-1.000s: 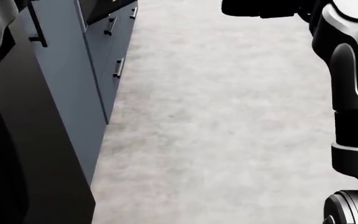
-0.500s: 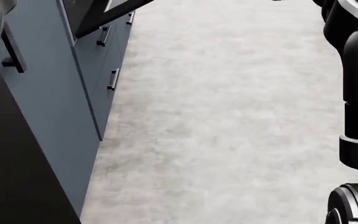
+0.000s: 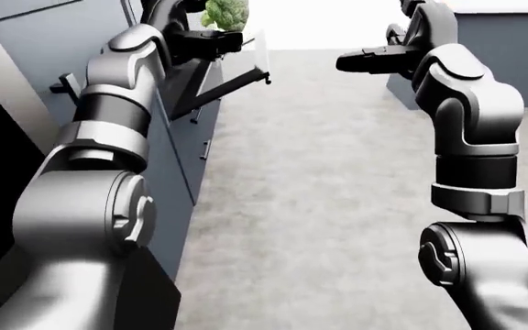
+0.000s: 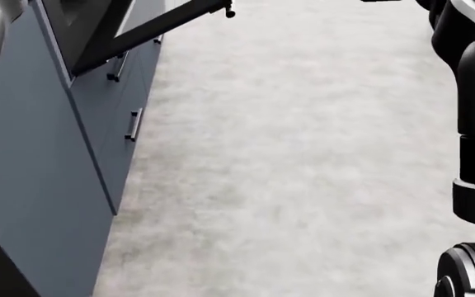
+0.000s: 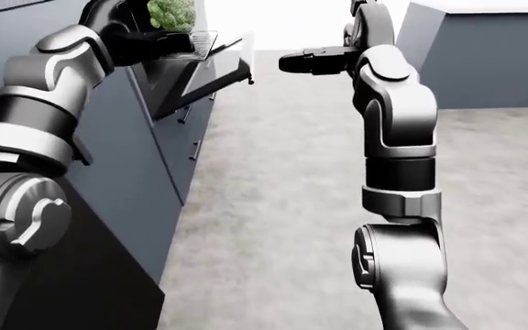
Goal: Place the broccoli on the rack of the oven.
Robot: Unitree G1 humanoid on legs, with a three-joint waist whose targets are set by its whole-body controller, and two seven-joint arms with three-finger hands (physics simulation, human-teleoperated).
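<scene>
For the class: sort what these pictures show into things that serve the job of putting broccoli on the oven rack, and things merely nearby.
Part of the job:
- broccoli, carried in the left hand
- oven rack, pulled out
- oven door, hanging open

Merely nearby:
- cabinet drawers beneath the oven
- grey floor
- counter block at the right-eye view's upper right
- right hand, holding nothing
</scene>
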